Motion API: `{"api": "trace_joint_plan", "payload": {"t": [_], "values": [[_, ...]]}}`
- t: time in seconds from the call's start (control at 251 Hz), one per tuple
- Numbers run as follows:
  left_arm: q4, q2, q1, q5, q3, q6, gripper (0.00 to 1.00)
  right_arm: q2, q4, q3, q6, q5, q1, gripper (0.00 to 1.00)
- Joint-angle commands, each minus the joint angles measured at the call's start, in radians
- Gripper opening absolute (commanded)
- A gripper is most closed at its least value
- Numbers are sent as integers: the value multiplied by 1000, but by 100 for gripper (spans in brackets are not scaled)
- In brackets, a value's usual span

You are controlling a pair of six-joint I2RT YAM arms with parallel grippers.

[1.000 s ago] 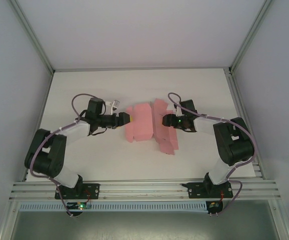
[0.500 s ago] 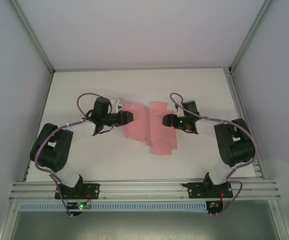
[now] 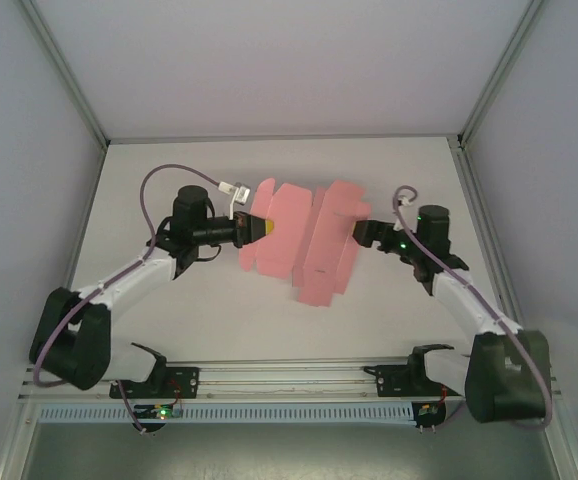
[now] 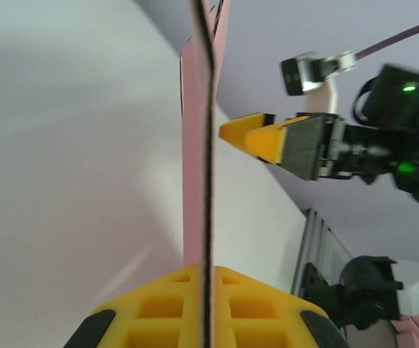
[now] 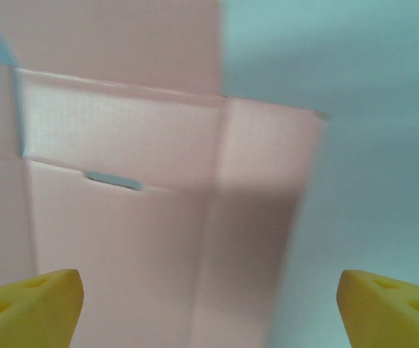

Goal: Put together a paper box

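paper box (image 3: 304, 245): flat pink sheet, mid table (image 3: 419, 180), between the 2 grippers | left gripper (image 3: 259, 228): pinched tight on its left edge | right gripper (image 3: 361, 233): wide open, holds nothing, just beside its right edge

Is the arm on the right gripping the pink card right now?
No, the right gripper stands wide open in its wrist view, its yellow fingers spread far apart and not pinching the paper box.
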Motion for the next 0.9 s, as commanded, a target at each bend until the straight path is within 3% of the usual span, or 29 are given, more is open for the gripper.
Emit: {"api": "trace_joint_plan", "payload": {"t": [0.0,0.128,0.208,0.275,0.375,0.443,0.535,0.726,0.842,0.894], "values": [[80,-99,-26,5,-12,13,0,-48,136,-79,47,-239,-32,91],[175,-181,-28,-31,-37,-87,0,-91,215,-116,75,-281,-32,91],[251,-221,-30,-22,-53,-133,0,-83,395,-165,119,-349,-33,89],[240,-244,-35,-14,-39,-140,0,-71,552,-192,174,-377,-33,89],[218,-260,-40,-5,-24,-142,0,-56,585,-166,185,-397,-32,85],[235,-273,-42,-25,-39,-143,0,-44,648,-154,215,-444,-30,74],[213,-286,-42,-79,-49,-138,0,-53,739,-158,277,-471,-25,41],[139,-273,-40,-193,-50,-117,0,-136,599,-124,188,-449,5,0],[81,-297,-40,-306,-76,-67,0,-207,386,-87,49,-376,8,0],[-20,-311,-40,-393,-67,-27,22,-240,263,-58,-32,-309,14,0]]}}
